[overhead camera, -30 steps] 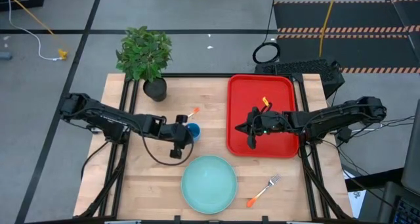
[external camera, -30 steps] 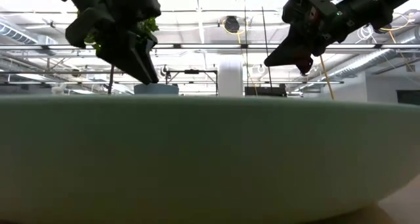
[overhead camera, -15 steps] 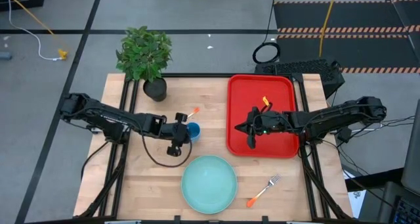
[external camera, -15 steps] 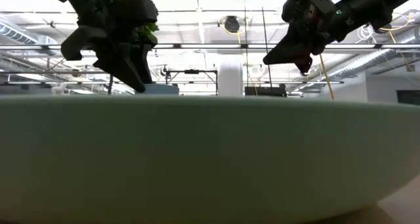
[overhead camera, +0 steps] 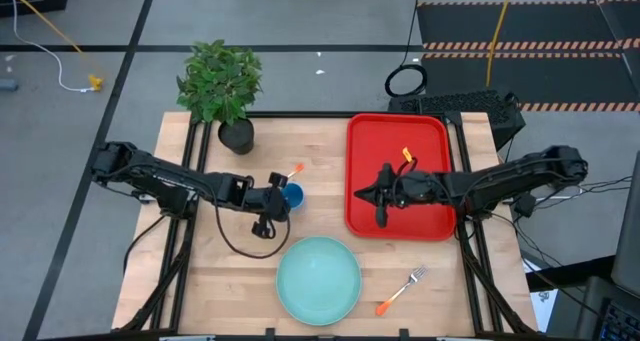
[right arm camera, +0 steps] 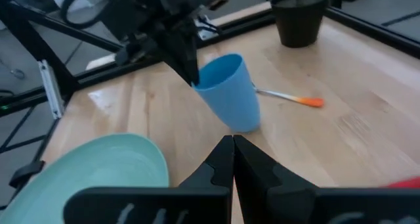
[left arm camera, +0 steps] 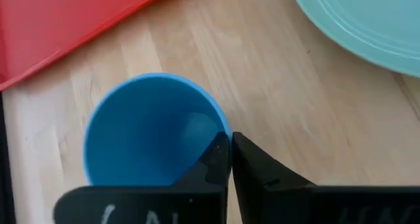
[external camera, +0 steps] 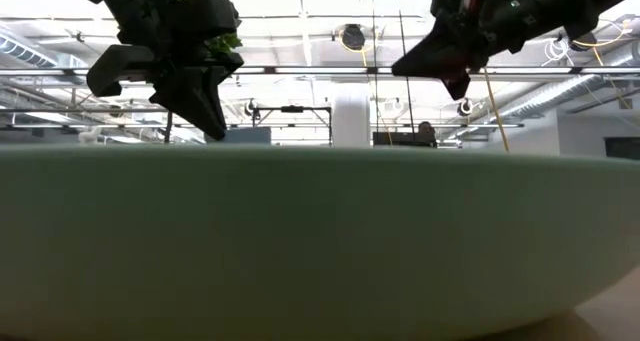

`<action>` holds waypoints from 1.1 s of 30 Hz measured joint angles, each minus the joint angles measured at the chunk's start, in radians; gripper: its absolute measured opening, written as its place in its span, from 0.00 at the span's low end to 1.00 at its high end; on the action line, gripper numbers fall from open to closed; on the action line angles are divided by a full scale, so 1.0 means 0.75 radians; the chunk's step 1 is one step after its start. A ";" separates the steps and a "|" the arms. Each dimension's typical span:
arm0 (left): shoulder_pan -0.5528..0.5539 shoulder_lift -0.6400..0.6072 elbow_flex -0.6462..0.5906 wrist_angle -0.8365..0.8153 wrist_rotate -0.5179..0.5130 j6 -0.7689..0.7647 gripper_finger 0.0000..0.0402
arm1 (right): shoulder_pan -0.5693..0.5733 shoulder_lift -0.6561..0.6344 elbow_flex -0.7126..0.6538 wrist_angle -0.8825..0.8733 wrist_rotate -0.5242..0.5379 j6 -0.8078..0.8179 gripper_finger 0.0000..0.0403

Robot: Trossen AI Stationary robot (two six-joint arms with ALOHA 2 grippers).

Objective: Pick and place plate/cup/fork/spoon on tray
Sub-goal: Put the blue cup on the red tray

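Observation:
The blue cup (overhead camera: 294, 198) stands on the wooden table left of the red tray (overhead camera: 400, 131), and my left gripper (left arm camera: 230, 148) is shut on it. The spoon (right arm camera: 289, 96) lies on the wood just behind the cup with its bowl hidden. The turquoise plate (overhead camera: 318, 279) sits at the near edge, and the fork (overhead camera: 400, 291) lies to its right on the table. My right gripper (overhead camera: 368, 194) hovers shut over the tray's left part, holding nothing. My left gripper pinches the cup's rim (left arm camera: 225, 133), one finger (left arm camera: 211, 159) inside the cup and the other outside its wall. The fingers slant down from the table's left side. In the right wrist view the cup leans, its base (right arm camera: 244, 125) down at the table.
A potted plant (overhead camera: 222, 86) stands at the far left corner. A small orange thing (overhead camera: 406, 157) shows on my right arm's cable above the tray; what it is I cannot tell. Bare wood lies between cup, plate and tray.
My left gripper has rolled about its own line and shut on the cup's rim, staying in place. My right gripper has tipped a little nearer to level above the tray.

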 joint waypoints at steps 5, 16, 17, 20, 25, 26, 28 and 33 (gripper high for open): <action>0.000 0.000 -0.001 0.050 0.000 0.073 0.04 | 0.031 0.045 0.001 0.109 -0.001 -0.011 0.00; -0.013 -0.001 -0.001 0.209 0.002 0.217 0.03 | 0.036 0.213 0.001 0.279 0.071 -0.124 0.00; -0.012 -0.001 -0.001 0.226 0.001 0.227 0.04 | 0.036 0.224 0.001 0.281 0.070 -0.148 0.00; -0.012 -0.001 -0.001 0.260 0.001 0.290 0.02 | 0.036 0.246 0.004 0.290 0.070 -0.234 0.02; -0.005 -0.001 -0.001 0.313 0.009 0.388 0.02 | 0.021 0.251 0.070 0.258 0.064 -0.403 0.11; -0.001 -0.001 -0.001 0.322 0.010 0.406 0.02 | 0.019 0.251 0.090 0.231 0.064 -0.438 0.13; 0.006 -0.001 -0.001 0.349 0.012 0.445 0.03 | 0.012 0.251 0.123 0.166 0.064 -0.498 0.19; 0.020 -0.007 -0.001 0.420 0.100 0.573 0.02 | -0.019 0.251 0.153 0.091 0.063 -0.537 0.34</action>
